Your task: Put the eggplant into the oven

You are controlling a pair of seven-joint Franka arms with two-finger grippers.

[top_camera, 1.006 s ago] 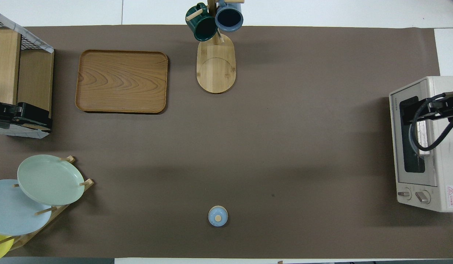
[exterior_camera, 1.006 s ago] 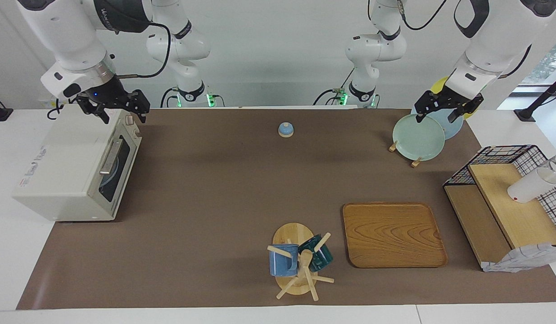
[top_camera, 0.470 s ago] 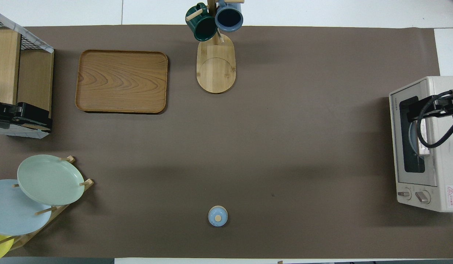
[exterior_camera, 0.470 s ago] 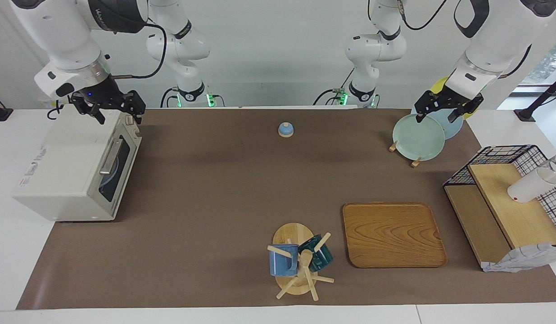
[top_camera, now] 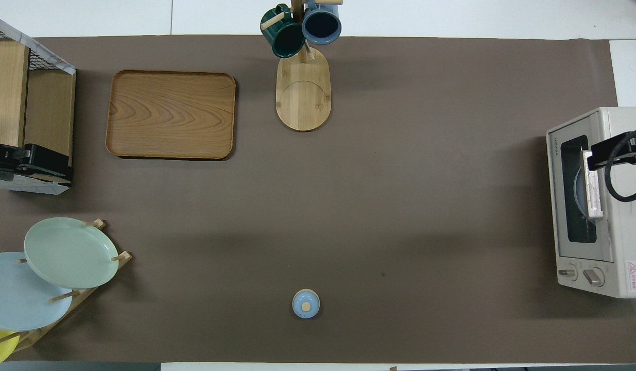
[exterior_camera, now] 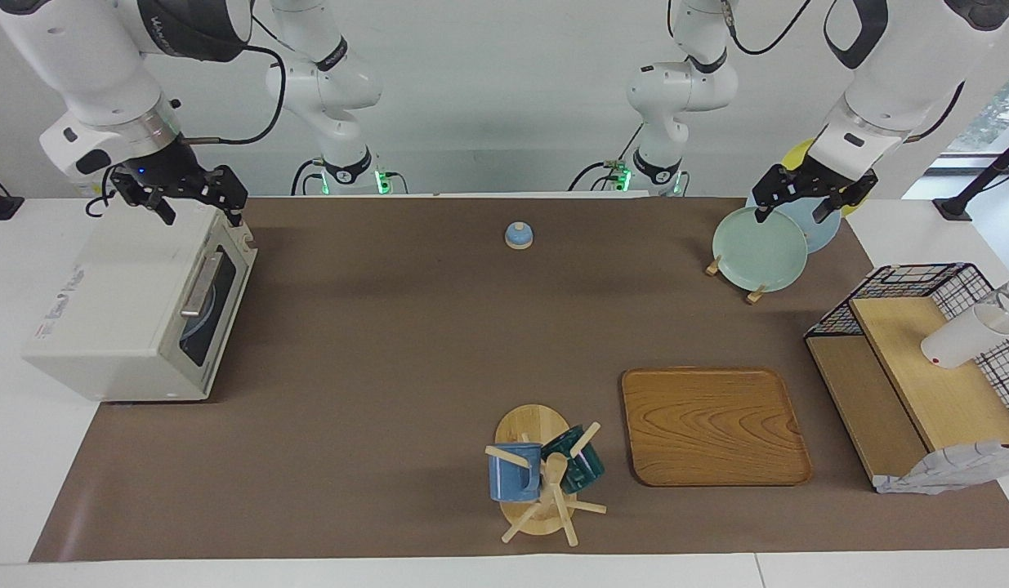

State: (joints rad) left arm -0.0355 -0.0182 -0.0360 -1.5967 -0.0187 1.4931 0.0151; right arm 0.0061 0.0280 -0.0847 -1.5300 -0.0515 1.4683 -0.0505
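Note:
The off-white oven stands at the right arm's end of the table with its dark glass door shut. It also shows in the overhead view. A pale blue plate shows dimly through the glass. The eggplant is not in view in either frame. My right gripper is open and empty, up in the air over the oven's top edge nearest the robots. It also shows in the overhead view. My left gripper is open and empty over the plate rack, where that arm waits.
A plate rack with green, blue and yellow plates stands at the left arm's end. A wire basket with wooden shelves, a wooden tray and a mug tree lie farther from the robots. A small blue lid lies near the robots.
My right gripper has drawn back slightly from the oven's door edge to over its top. The oven door has stayed shut. The left arm has not moved.

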